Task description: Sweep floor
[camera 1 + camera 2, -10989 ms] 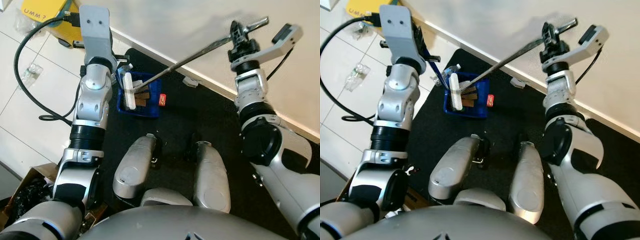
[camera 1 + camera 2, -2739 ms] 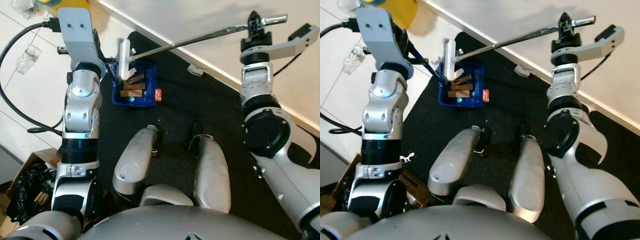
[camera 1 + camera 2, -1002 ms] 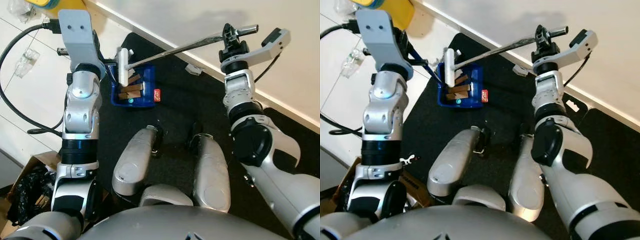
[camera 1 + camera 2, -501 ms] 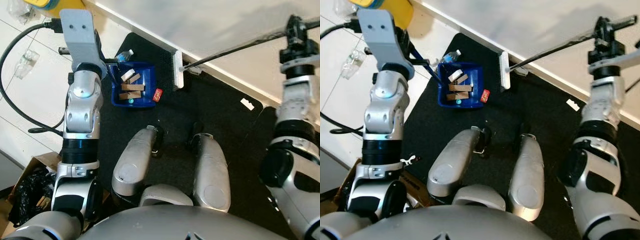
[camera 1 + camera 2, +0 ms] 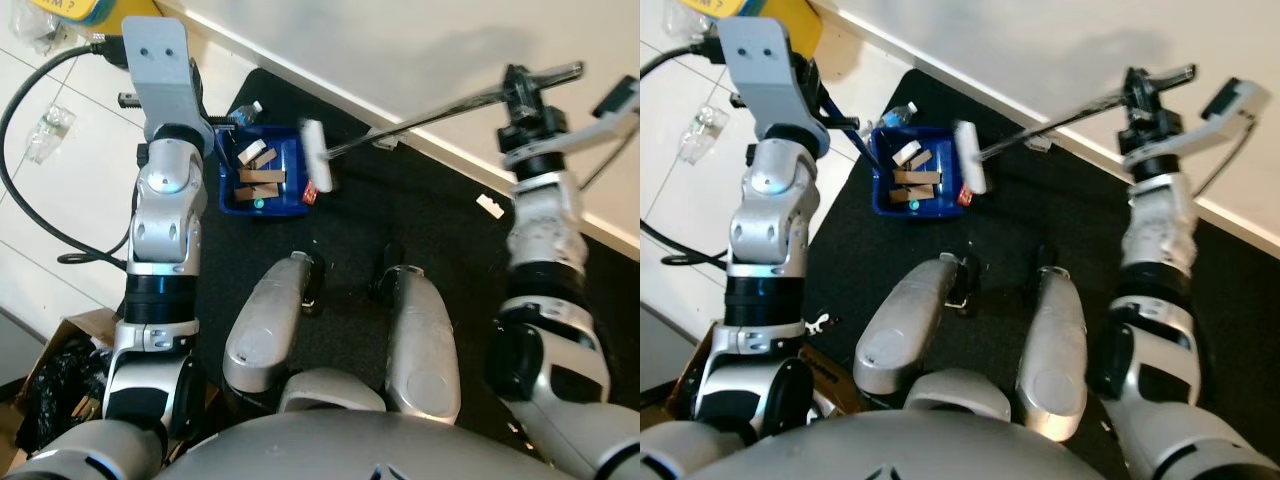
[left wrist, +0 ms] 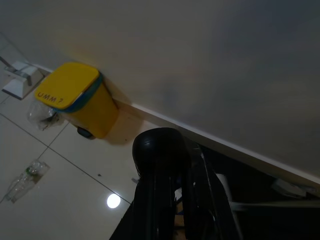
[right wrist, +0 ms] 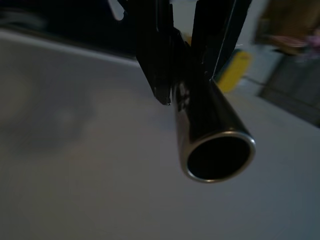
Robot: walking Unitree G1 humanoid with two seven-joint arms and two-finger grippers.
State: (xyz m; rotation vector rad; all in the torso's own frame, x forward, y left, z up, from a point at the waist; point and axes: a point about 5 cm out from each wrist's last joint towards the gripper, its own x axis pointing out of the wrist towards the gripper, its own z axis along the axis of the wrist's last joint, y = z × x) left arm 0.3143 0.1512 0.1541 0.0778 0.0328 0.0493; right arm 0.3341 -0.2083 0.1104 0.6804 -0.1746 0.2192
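Left eye view looks down on white floor tiles (image 5: 40, 215) at nine o'clock, with a black cable (image 5: 25, 170) looping over them, a crumpled clear plastic wrapper (image 5: 38, 135), and a yellow bin (image 5: 75, 8) at eleven o'clock. A cardboard box (image 5: 45, 375) sits at seven o'clock. The left gripper (image 6: 170, 200) is clamped on the dark handle (image 6: 160, 150) of a blue dustpan (image 5: 262, 180), which rests on a black mat (image 5: 420, 230) and holds wooden blocks (image 5: 260, 176). A small red scrap (image 5: 310, 193) lies at the pan's edge. Just beside it the white broom head (image 5: 317, 170) hangs blurred over the mat. Its metal pole (image 5: 440, 108) runs toward two o'clock, where the right gripper (image 5: 527, 95) grips it firmly. Along the white skirting board (image 5: 420, 140) lie two small white scraps (image 5: 490, 206), under a plain pale wall (image 5: 400, 40).
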